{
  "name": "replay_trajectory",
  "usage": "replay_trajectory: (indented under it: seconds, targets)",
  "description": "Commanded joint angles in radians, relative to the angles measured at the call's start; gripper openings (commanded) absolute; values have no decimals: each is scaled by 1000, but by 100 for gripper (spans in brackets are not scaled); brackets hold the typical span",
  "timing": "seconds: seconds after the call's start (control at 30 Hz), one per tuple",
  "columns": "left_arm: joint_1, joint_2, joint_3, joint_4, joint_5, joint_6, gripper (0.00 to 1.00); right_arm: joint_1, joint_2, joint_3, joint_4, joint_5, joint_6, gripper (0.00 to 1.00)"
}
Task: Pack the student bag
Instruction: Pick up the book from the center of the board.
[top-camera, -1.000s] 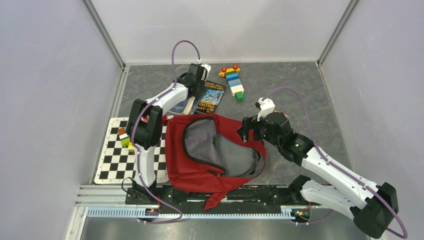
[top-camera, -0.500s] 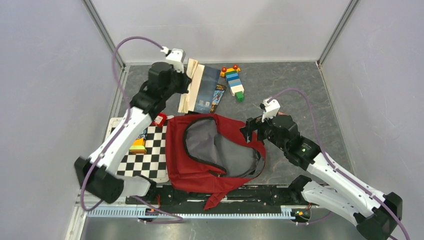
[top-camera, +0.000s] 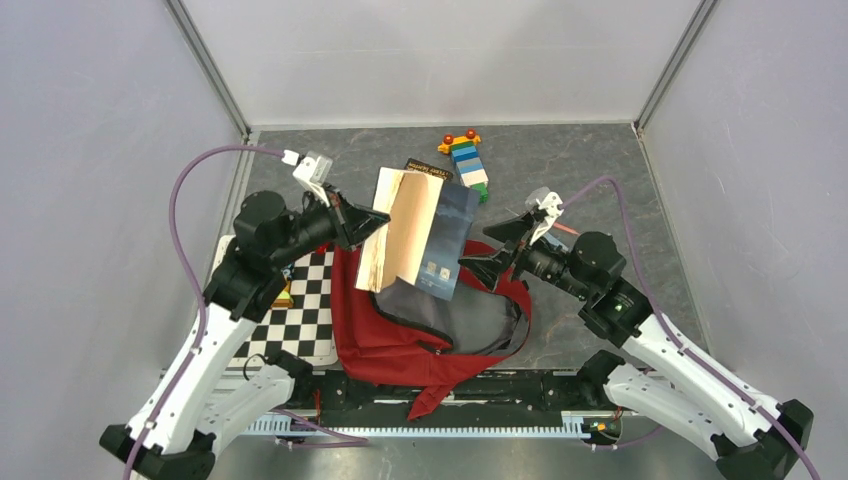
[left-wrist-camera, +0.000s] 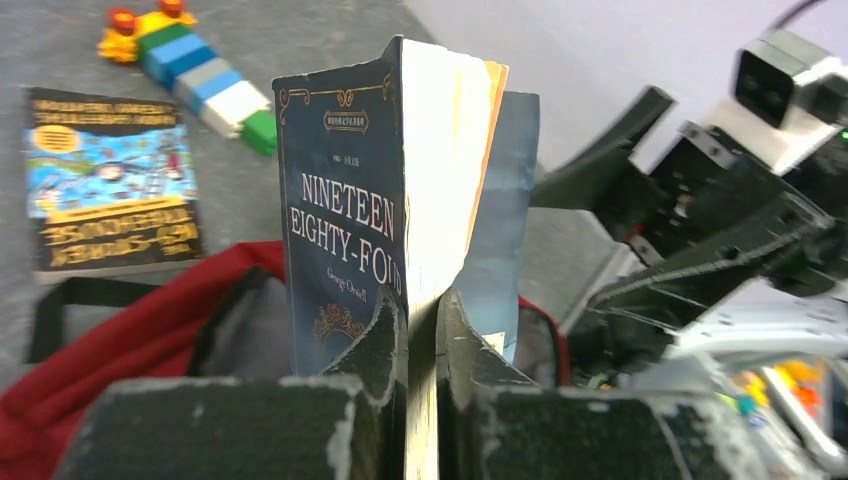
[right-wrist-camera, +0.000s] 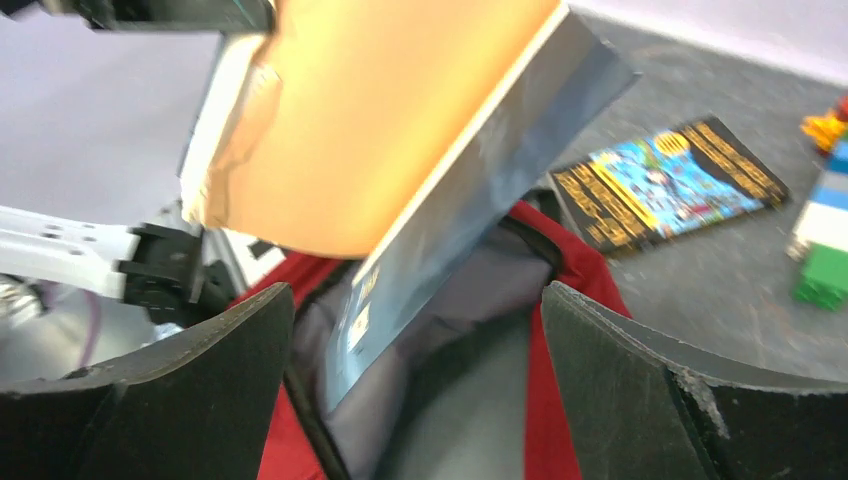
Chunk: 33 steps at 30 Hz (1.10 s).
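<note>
The student bag (top-camera: 385, 335), dark red with a grey lining, lies open at the near middle of the table; it also shows in the left wrist view (left-wrist-camera: 130, 345) and the right wrist view (right-wrist-camera: 575, 390). My left gripper (top-camera: 372, 222) is shut on a dark-blue paperback, "Nineteen Eighty-Four" (top-camera: 418, 232), and holds it tilted above the bag's opening; the jaws (left-wrist-camera: 420, 325) pinch its pages. My right gripper (top-camera: 490, 250) is open and empty at the bag's right rim, its fingers (right-wrist-camera: 150, 400) raised above the bag, beside the book's right edge.
A second colourful book lies on the table behind the bag (left-wrist-camera: 110, 195), mostly hidden under the held book from above (top-camera: 425, 166). A toy block train (top-camera: 465, 162) is at the back. A chessboard mat (top-camera: 262, 322) with small toys lies left of the bag.
My left arm has lifted the blue book from the back of the table and swung it toward me, over the bag's opening. My right gripper has stayed open and tilted up at the bag's rim.
</note>
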Motion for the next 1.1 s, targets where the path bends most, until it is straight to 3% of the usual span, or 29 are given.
replay_trajectory:
  seconds: [0.0,0.13,0.4,0.57,0.7,0.87,1.07]
  targets:
    - [1,-104,-15,242,181,-193,2,-3,-42,34,209,-159,87,98]
    - [-1,-130,-12,246,225,-213,2,-2,-76,13,236,-138,107,98]
    - [0,-204,29,169,192,-195,2,-2,-212,-52,171,131,117,98]
    - [0,-222,48,176,231,-216,2,-2,-181,-102,167,179,159,98]
    - [1,-221,69,185,280,-231,2,-2,-87,-99,314,-39,157,98]
    - [0,-209,72,255,358,-283,2,7,100,20,494,-354,225,98]
    - [0,-199,72,329,421,-331,2,9,195,83,624,-445,263,98]
